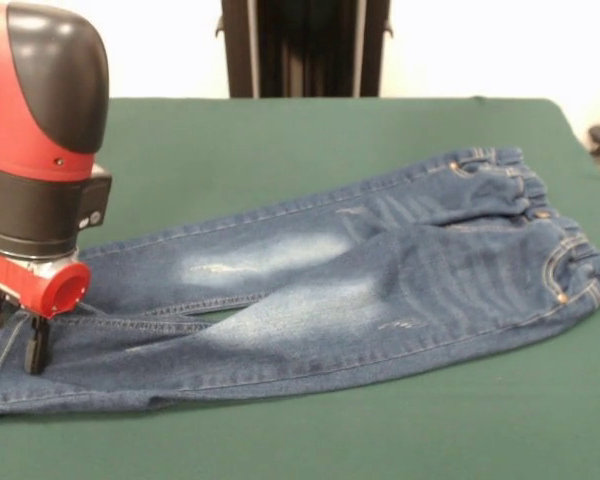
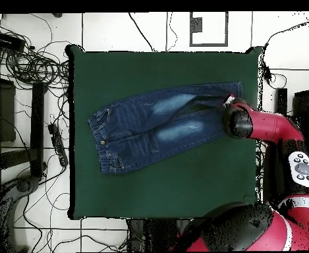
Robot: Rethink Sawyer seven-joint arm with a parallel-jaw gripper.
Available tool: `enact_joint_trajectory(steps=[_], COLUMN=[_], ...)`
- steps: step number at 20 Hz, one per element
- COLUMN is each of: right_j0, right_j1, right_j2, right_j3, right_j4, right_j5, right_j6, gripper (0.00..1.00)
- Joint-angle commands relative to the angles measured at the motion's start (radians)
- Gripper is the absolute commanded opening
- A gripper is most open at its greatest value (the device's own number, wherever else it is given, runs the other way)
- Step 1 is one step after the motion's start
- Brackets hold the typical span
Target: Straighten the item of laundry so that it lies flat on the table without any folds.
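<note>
The small blue jeans (image 1: 380, 290) lie spread on the dark green table (image 1: 280, 140), with the waistband at the right and both legs running left. The legs lie close together with a narrow gap near the cuffs, and the waistband is somewhat bunched. My gripper (image 1: 15, 335) hangs under the red and black arm head at the far left, down at the leg cuffs. Its fingers (image 1: 36, 348) stand apart, and one tip touches the near leg. In the overhead view the jeans (image 2: 150, 125) lie slanted across the table (image 2: 183, 184), and the arm head (image 2: 234, 118) hides the gripper.
A black upright frame (image 1: 305, 45) stands beyond the table's far edge. In the overhead view, cables and dark frames (image 2: 25, 99) lie on the floor left of the table, and the robot's red base (image 2: 262, 230) sits at the bottom right.
</note>
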Motion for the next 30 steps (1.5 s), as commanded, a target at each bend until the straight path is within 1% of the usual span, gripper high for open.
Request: enact_joint_trajectory(steps=[1,4,9,13,16,18,21,25,30], right_j0=[0.011,-0.006,-0.068,-0.136,-0.176,-0.19,-0.188,-0.17,-0.151], right_j1=[0.235,0.238,0.249,0.265,0.295,0.315,0.325,0.319,0.305], right_j2=[0.14,0.165,0.249,0.35,0.421,0.451,0.464,0.458,0.441], right_j3=[-0.006,-0.007,-0.004,-0.007,-0.035,-0.057,-0.085,-0.112,-0.119], right_j4=[-0.095,-0.097,-0.111,-0.116,-0.113,-0.11,-0.104,-0.086,-0.071], right_j5=[0.01,0.023,0.061,0.163,0.249,0.287,0.33,0.394,0.426], right_j6=[-0.204,-0.239,-0.351,-0.51,-0.641,-0.703,-0.747,-0.782,-0.788], gripper=[1.0,1.0,1.0,1.0,1.0,1.0,1.0,1.0,1.0])
